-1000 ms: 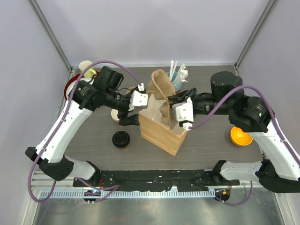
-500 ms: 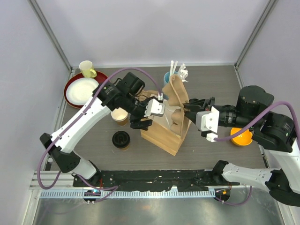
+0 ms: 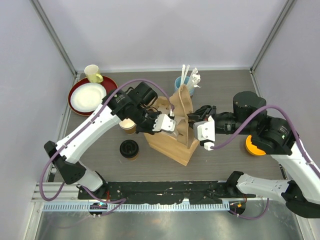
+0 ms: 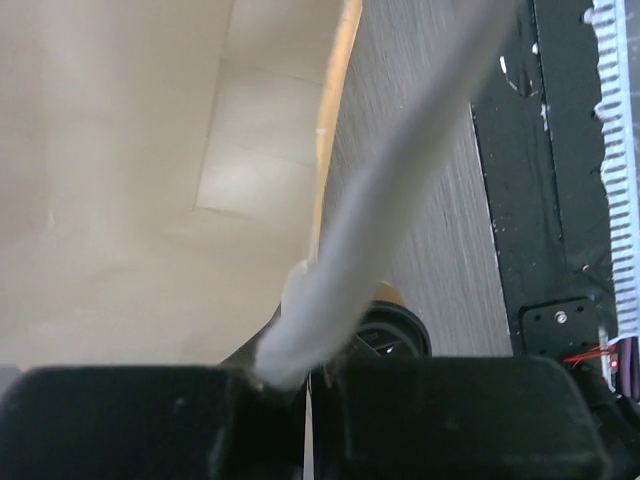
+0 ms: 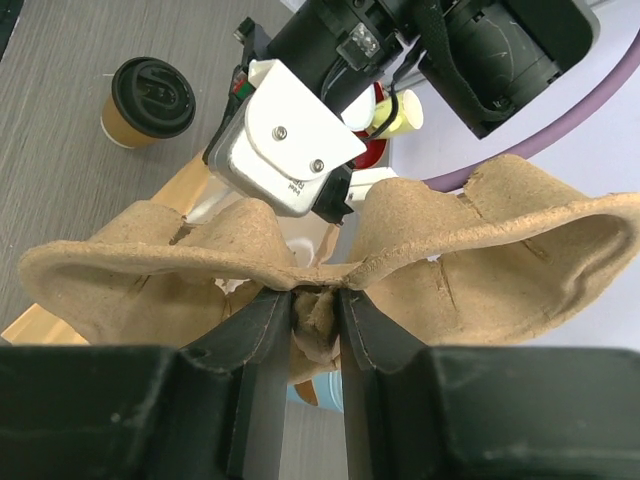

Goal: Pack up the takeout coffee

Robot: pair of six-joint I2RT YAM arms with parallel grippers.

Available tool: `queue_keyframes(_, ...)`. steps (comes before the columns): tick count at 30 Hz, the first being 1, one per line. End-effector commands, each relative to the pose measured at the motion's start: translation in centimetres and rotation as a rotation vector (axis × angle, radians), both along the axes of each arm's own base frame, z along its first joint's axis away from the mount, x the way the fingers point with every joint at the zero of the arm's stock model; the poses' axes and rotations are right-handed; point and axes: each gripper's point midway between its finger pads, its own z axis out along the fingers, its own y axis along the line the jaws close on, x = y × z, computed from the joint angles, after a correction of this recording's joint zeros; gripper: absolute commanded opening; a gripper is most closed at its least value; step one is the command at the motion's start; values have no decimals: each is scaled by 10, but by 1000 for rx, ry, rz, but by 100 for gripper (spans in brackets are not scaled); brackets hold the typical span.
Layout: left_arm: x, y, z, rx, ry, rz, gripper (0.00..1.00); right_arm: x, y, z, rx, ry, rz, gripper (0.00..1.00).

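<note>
The left hand (image 4: 305, 420) is closed on the rim of the one brown bag (image 3: 172, 147), beside its white handle (image 4: 400, 180). The right hand (image 5: 315, 325) pinches the middle ridge of the one pulp carrier (image 5: 480, 250), which stands on edge at the bag's mouth. One lidded cup (image 3: 129, 149) stands on the surface (image 3: 225, 90) left of the bag; its lid marks are too small to read. One open cup (image 3: 129, 126) sits under the left arm.
</note>
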Motion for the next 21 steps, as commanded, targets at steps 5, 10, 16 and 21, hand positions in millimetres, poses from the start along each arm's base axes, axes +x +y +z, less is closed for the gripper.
queue_keyframes(5, -40, 16, 21, -46, -26, -274, 0, 5, 3, -40, -83, 44, 22, 1)
queue_keyframes(10, -55, 20, 26, -79, -21, -367, 0, 10, -5, -71, -126, 81, -37, 1)
queue_keyframes(16, -68, 33, 19, -67, -31, -499, 0, 24, 0, -84, -162, 82, -69, 1)
queue_keyframes(21, -69, 37, 17, -58, -51, -516, 0, 31, -10, -95, -236, 82, -110, 1)
